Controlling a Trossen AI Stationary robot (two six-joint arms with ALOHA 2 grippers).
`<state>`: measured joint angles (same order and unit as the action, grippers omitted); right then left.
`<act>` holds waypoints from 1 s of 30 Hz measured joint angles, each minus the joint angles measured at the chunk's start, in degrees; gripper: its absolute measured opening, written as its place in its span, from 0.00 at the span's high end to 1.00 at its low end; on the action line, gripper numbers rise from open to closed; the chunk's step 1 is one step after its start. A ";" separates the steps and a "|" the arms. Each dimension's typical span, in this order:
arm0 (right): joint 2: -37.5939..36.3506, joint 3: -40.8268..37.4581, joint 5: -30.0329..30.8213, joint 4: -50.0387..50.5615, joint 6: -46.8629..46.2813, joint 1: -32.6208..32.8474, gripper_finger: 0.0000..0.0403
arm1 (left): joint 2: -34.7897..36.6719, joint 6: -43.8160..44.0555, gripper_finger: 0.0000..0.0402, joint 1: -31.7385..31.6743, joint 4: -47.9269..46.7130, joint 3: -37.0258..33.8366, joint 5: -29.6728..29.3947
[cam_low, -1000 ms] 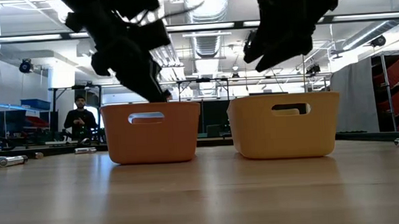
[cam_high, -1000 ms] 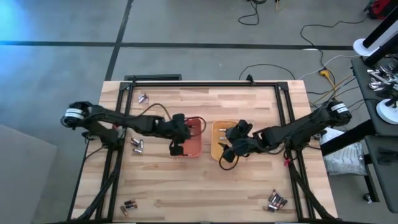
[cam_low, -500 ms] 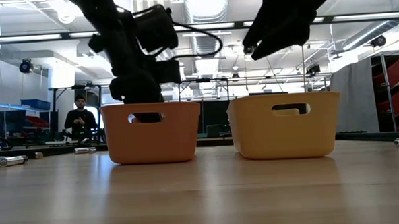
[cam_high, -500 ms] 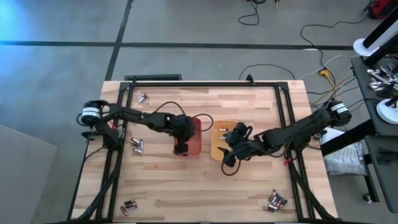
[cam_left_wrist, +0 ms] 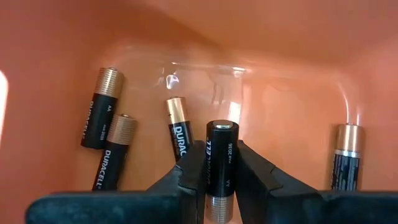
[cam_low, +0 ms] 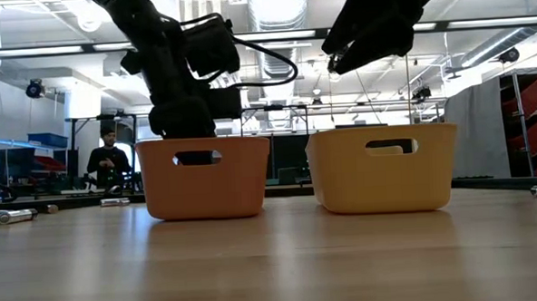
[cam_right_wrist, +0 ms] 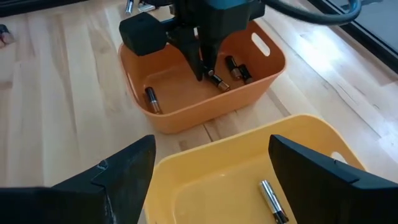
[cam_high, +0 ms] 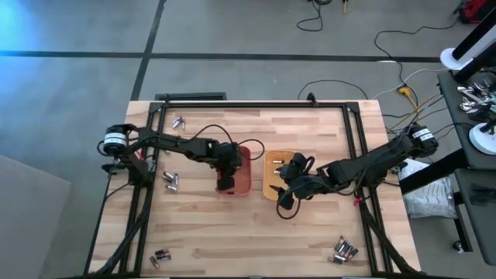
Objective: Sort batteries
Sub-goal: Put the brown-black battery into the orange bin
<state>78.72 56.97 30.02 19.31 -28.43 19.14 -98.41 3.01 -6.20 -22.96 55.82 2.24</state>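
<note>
Pale butcher-block planks make up the table point(cam_high: 248, 225), and the orange tray point(cam_low: 204, 178) near its middle serves as the landmark. Nearest the front edge, well away from that tray, two small clusters of batteries lie at the corners: one front-left point(cam_high: 159, 256) and one front-right point(cam_high: 345, 250). Just left of the tray sits another pair point(cam_high: 170, 180), and farther back on that side a last pair point(cam_high: 179, 122) rests near the rear rail.

Inside the orange tray the left gripper point(cam_left_wrist: 217, 163) reaches down with its fingers closed snugly on a dark battery point(cam_left_wrist: 219, 160), holding it roughly level just above the floor, where four other dark, copper-banded cells point(cam_left_wrist: 102, 107) lie scattered.

Just right of the orange tray stands the yellow tray point(cam_right_wrist: 249, 180), with a silvery battery point(cam_right_wrist: 272, 200) lying inside. Above it hovers the right gripper point(cam_right_wrist: 211, 165), fingers spread wide and holding nothing.

The risk, as I judge it, lies in the release: let go while roughly level, the held cell could land on the battery just beside it, tip or bounce. Both arms also crowd the gap between the trays, so a careless lift from either side might nudge a tray wall or the other arm.
</note>
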 joint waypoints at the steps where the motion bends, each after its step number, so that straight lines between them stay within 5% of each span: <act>1: 0.00 0.00 0.02 -0.09 0.03 0.00 0.23 | 0.00 0.06 0.89 -0.09 -0.02 0.00 0.02; 30: 0.17 -0.04 0.02 -0.09 0.01 -0.02 0.18 | -3.78 0.88 0.87 -0.83 0.72 2.20 0.20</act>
<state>78.89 56.93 30.04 19.22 -28.42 19.11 -102.19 3.88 -7.03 -22.24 58.02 2.44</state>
